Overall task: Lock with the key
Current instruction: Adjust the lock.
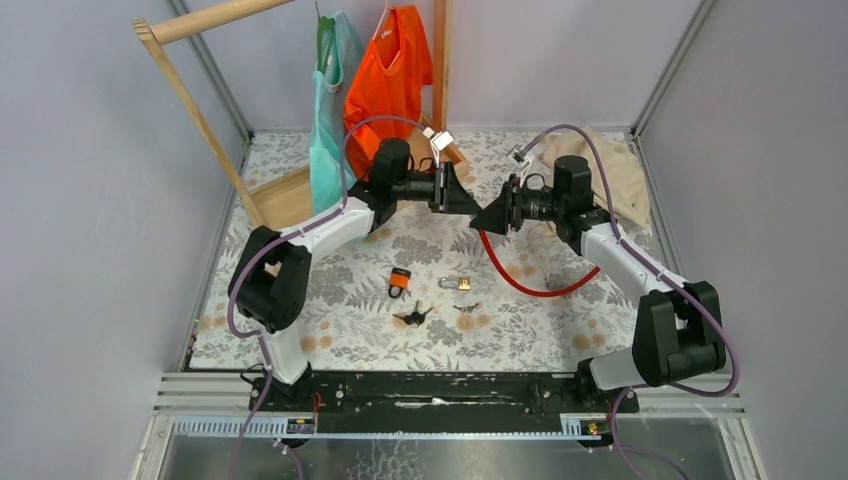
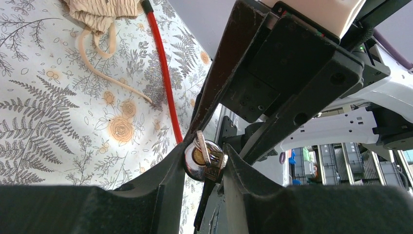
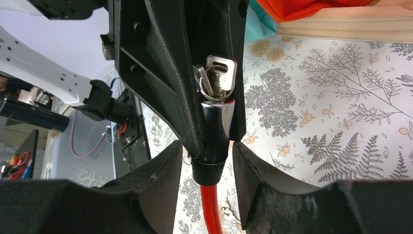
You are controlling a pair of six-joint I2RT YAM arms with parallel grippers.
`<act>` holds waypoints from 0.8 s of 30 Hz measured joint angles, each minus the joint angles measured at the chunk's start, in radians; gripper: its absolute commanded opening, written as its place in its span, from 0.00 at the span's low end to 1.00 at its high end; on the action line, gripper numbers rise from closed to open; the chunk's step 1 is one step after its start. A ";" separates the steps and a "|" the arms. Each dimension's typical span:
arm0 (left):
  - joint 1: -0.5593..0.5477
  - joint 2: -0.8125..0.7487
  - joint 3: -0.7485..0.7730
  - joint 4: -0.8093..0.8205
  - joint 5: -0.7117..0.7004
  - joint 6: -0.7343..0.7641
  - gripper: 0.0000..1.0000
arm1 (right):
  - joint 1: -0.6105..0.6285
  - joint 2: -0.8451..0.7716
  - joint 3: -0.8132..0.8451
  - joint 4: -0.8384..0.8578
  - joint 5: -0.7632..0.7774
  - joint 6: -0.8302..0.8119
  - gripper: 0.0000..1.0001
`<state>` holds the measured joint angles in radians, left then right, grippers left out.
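Observation:
A chrome cable lock (image 2: 195,165) hangs in the air above the table, and my left gripper (image 2: 204,168) is shut on its barrel. A silver key (image 2: 203,148) on a ring sticks in the lock's end. In the right wrist view the same lock (image 3: 217,122) stands upright with the key (image 3: 219,78) on top. Its black collar (image 3: 209,170) and red cable (image 3: 212,209) run down between my right gripper's (image 3: 208,161) fingers. Those jaws stand open, with a gap on each side. From above, both grippers meet tip to tip (image 1: 478,208).
The red cable (image 1: 520,280) loops down onto the floral table. An orange padlock (image 1: 400,280), a small brass padlock (image 1: 458,284) and two dark keys (image 1: 413,317) lie near the middle. A wooden rack (image 1: 200,110) with orange and teal garments stands behind; beige cloth (image 1: 610,170) lies back right.

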<state>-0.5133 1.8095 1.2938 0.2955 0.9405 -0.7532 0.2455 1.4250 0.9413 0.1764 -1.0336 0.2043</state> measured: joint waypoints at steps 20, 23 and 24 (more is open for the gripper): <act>0.011 0.003 -0.056 0.149 0.015 -0.076 0.48 | 0.002 -0.001 -0.008 -0.024 0.000 -0.044 0.00; 0.024 0.001 -0.128 0.311 0.031 -0.134 0.58 | 0.003 -0.001 -0.031 0.039 -0.014 0.035 0.00; 0.027 0.001 -0.148 0.359 0.039 -0.154 0.60 | 0.003 -0.001 -0.040 0.064 -0.022 0.066 0.00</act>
<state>-0.4862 1.8103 1.1461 0.6540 0.9794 -0.9077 0.2489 1.4239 0.9009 0.2409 -1.0557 0.2699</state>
